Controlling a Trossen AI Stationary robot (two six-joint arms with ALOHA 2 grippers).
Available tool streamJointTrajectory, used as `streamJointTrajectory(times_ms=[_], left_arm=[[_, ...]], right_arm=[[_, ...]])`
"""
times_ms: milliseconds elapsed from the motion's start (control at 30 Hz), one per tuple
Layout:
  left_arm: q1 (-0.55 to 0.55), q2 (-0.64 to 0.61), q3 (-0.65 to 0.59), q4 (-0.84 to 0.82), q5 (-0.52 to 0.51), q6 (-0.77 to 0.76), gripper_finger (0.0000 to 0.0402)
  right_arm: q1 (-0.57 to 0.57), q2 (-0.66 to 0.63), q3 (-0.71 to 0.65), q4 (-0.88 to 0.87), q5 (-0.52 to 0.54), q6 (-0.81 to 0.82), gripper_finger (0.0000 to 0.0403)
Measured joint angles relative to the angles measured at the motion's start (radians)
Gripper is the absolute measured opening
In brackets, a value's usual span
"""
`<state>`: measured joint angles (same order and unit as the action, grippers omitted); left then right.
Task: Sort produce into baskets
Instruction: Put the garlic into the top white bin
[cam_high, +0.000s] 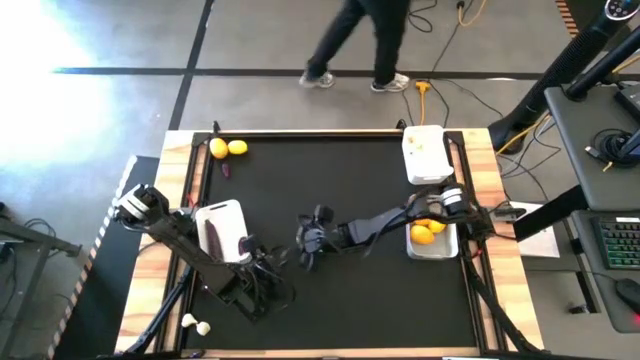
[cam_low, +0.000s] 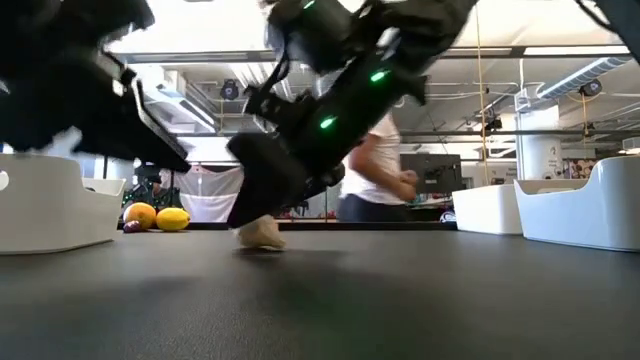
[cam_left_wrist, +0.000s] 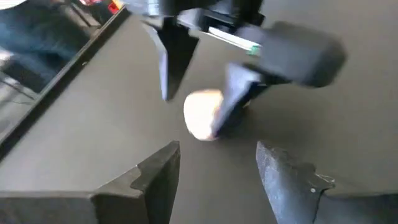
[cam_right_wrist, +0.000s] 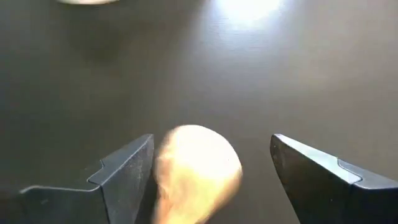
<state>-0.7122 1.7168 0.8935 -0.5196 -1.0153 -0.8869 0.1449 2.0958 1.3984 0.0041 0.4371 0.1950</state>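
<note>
A whitish garlic bulb (cam_right_wrist: 196, 168) lies on the black table near its middle, also seen low under the arm as the garlic bulb (cam_low: 260, 235). My right gripper (cam_right_wrist: 211, 168) is open, pointing slantwise down, with one finger on each side of the bulb. My left gripper (cam_left_wrist: 217, 180) is open just left of it, by my right gripper (cam_high: 310, 245), holding nothing. An orange, a lemon and a dark purple piece (cam_high: 226, 170) lie at the far left. A white basket (cam_high: 222, 230) sits at the left, one (cam_high: 425, 153) at the far right, and one with lemons (cam_high: 432, 240) at the right. My right gripper has one finger (cam_right_wrist: 124, 174) close against the garlic bulb's side (cam_right_wrist: 165, 168), and the other finger stands well apart from it. Whether that finger touches the bulb, I cannot tell. The bulb rests on the table.
Two more garlic bulbs (cam_high: 195, 323) lie on the black surface at the near left. A person (cam_high: 360, 45) walks past beyond the far edge. The near middle of the table (cam_high: 380, 300) is bare.
</note>
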Motion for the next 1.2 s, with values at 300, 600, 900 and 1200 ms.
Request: streamJointTrajectory(times_ms=[300, 600, 900, 1200], left_arm=[[0.021, -0.01, -0.056, -0.049, -0.165, 0.01, 0.018], [0.073, -0.012, -0.048, -0.053, -0.257, 0.045, 0.0173], [0.121, -0.014, -0.043, -0.041, -0.259, 0.069, 0.0173], [0.148, -0.014, -0.044, -0.038, -0.259, 0.093, 0.0173]], right_arm=[[-0.055, 0.095, 0.186, -0.317, 0.053, 0.131, 0.0268], [-0.058, 0.042, 0.185, -0.547, 0.032, 0.2, 0.0195], [-0.07, -0.132, 0.182, -0.811, 0.029, 0.236, 0.0112], [-0.222, -0.34, 0.121, -1.142, 0.208, 0.322, 0.0117]])
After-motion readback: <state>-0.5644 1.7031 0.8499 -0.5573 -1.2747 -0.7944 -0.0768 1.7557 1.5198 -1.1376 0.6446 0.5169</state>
